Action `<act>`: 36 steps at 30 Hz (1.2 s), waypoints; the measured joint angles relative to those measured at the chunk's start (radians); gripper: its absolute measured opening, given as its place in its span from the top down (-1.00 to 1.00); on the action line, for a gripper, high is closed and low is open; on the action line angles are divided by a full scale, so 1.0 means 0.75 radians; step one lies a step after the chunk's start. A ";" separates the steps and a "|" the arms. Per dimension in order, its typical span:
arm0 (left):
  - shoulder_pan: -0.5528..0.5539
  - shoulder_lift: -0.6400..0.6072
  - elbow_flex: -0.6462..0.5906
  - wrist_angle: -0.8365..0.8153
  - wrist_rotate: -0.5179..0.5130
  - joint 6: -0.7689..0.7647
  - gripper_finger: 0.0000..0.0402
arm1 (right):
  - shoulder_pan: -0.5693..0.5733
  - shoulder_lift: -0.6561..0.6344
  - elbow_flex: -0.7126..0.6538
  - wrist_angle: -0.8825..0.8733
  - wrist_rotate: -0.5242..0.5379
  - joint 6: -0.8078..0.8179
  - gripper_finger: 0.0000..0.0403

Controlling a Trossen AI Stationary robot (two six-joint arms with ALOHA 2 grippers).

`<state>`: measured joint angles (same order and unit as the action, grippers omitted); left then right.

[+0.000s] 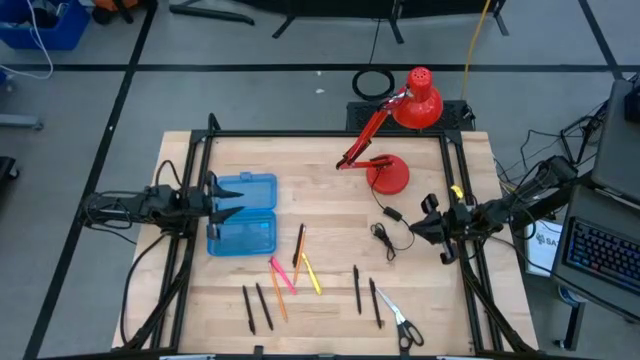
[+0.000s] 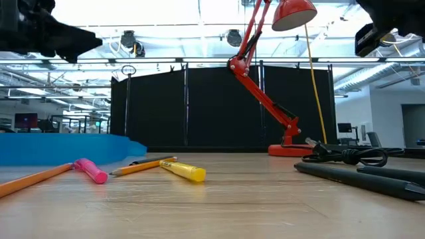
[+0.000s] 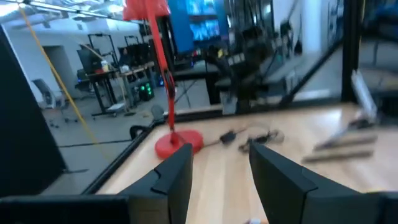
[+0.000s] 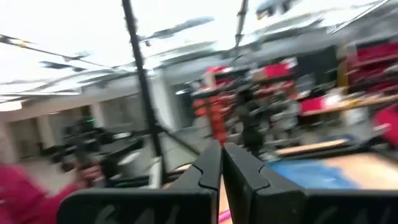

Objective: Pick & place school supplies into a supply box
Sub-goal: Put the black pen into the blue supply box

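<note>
Thin, light, stiff pencils and markers likely roll, so grip mid-shaft; left gripper spread over translucent blue plastic box, right gripper closed, empty.

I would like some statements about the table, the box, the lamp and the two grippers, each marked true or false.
1. The blue supply box lies on the table's left part, by the left gripper. True.
2. The scissors are already inside the box. False: they lie on the wood near the table's front edge, right of the middle.
3. The left gripper's fingers stand apart. True.
4. The right gripper holds a pencil. False: its fingers are nearly closed with nothing between them.
5. The red desk lamp stands at the table's far side. True.
6. All the pens and pencils are black. False: a pink marker and a yellow one lie among them.
</note>
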<state>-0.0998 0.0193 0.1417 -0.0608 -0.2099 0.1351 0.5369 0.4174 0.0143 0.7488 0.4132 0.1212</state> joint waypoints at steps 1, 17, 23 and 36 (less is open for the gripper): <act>0.000 0.000 0.000 0.011 0.010 -0.058 0.20 | -0.001 0.017 0.001 0.004 0.008 0.022 0.97; 0.000 0.000 0.000 0.018 0.080 -0.320 0.20 | -0.076 0.473 0.141 0.217 0.066 0.045 0.97; 0.000 0.000 0.000 0.035 0.065 -0.364 0.20 | -0.077 0.765 0.386 0.165 0.040 0.022 0.97; 0.000 0.000 0.000 -0.049 0.069 -0.438 0.20 | -0.153 1.288 1.078 -0.509 -0.025 0.251 0.97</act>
<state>-0.0998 0.0193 0.1417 -0.0972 -0.1581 -0.1938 0.4223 1.3832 0.8228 0.3673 0.3947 0.3096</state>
